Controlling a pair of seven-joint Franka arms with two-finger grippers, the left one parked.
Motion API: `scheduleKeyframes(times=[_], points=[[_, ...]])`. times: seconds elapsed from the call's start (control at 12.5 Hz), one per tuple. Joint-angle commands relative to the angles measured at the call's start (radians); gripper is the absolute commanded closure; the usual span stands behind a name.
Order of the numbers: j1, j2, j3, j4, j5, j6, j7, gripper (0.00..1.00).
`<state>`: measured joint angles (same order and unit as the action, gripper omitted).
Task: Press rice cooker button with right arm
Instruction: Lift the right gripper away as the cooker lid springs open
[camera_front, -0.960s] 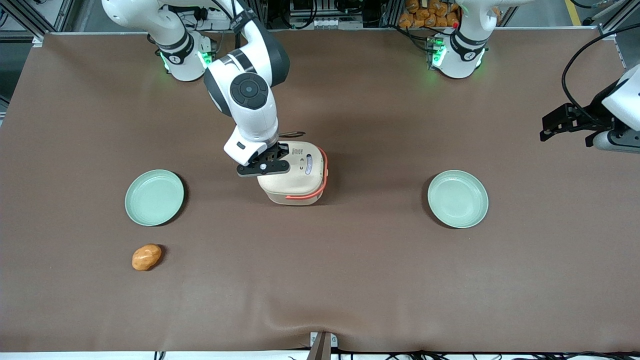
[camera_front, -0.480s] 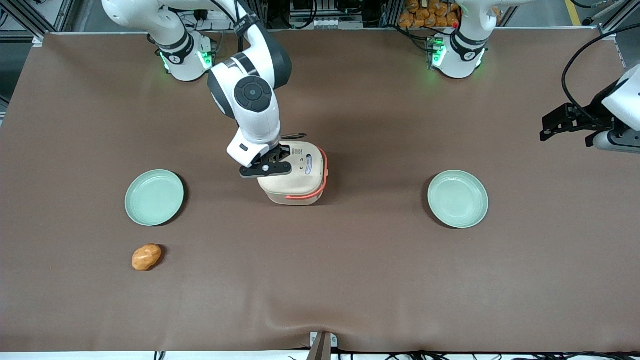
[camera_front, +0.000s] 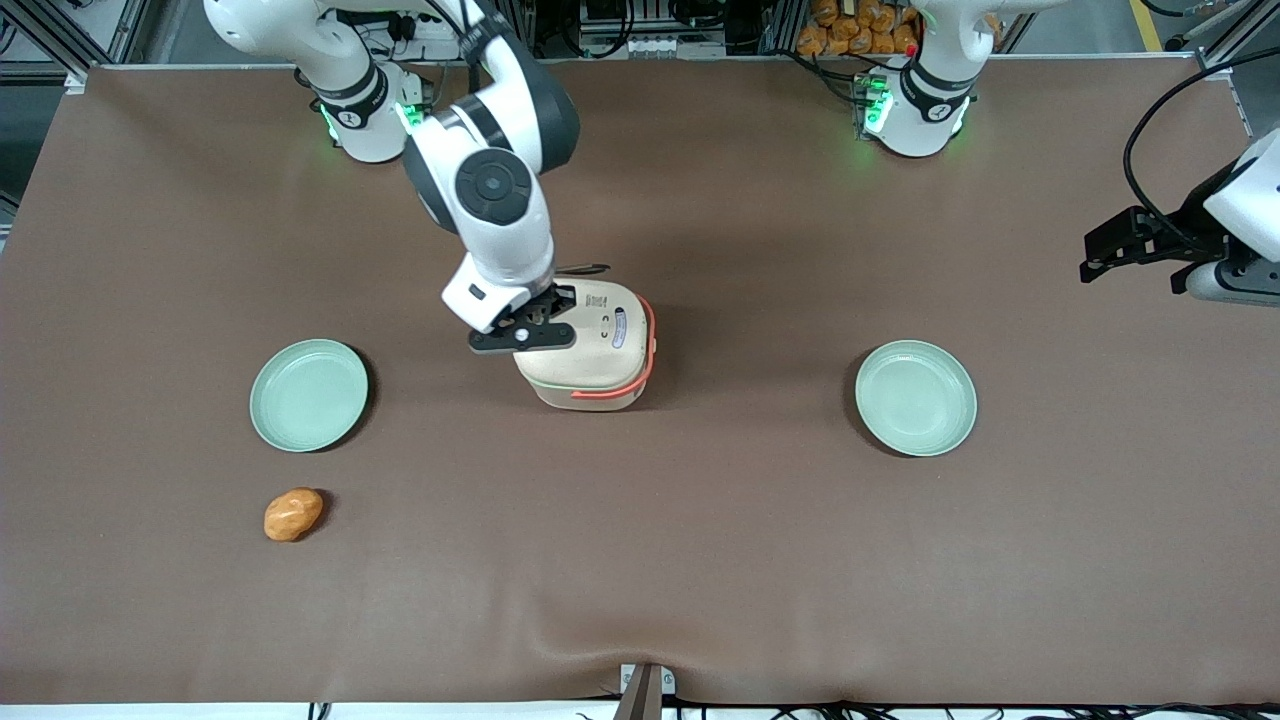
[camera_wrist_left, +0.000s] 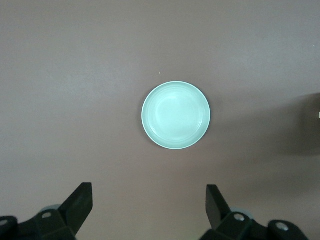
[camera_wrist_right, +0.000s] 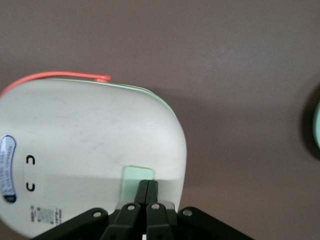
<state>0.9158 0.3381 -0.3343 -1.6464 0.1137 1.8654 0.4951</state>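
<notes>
The cream rice cooker (camera_front: 590, 345) with its coral-orange handle band stands at the middle of the table, lid closed. In the right wrist view its cream lid (camera_wrist_right: 90, 145) shows a pale green button (camera_wrist_right: 131, 174) at the edge. My right arm's black gripper (camera_front: 545, 318) hangs over the cooker's edge toward the working arm's end. Its fingers are shut together, and their tips (camera_wrist_right: 148, 186) sit on the green button.
One mint-green plate (camera_front: 309, 394) lies toward the working arm's end, with an orange-brown lump (camera_front: 293, 514) nearer the front camera. A second mint-green plate (camera_front: 915, 397) lies toward the parked arm's end and shows in the left wrist view (camera_wrist_left: 176, 115).
The right arm's elbow and wrist shifted slightly toward the working arm's end and back. The gripper stayed at the cooker's edge, fingers shut.
</notes>
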Motion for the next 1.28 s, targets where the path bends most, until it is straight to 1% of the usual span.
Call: scheduleKeyframes(times=[0.0, 0.08, 0.16, 0.24, 0.32, 0.56, 0.64, 0.88, 1.2], points=[[-0.075, -0.062, 0.0, 0.156, 0.027, -0.208, -0.001, 1.0], [-0.112, -0.065, 0.0, 0.221, 0.027, -0.285, -0.007, 0.89], [-0.145, -0.073, 0.0, 0.268, 0.027, -0.337, -0.009, 0.55], [-0.178, -0.088, -0.002, 0.293, 0.024, -0.372, -0.009, 0.11], [-0.216, -0.118, -0.002, 0.298, 0.023, -0.386, -0.009, 0.0], [-0.366, -0.188, -0.002, 0.298, 0.02, -0.422, -0.021, 0.0], [-0.415, -0.197, -0.002, 0.3, 0.011, -0.437, -0.053, 0.0], [-0.5, -0.253, 0.0, 0.295, -0.048, -0.449, -0.205, 0.0], [-0.618, -0.272, 0.0, 0.281, -0.048, -0.465, -0.404, 0.0]])
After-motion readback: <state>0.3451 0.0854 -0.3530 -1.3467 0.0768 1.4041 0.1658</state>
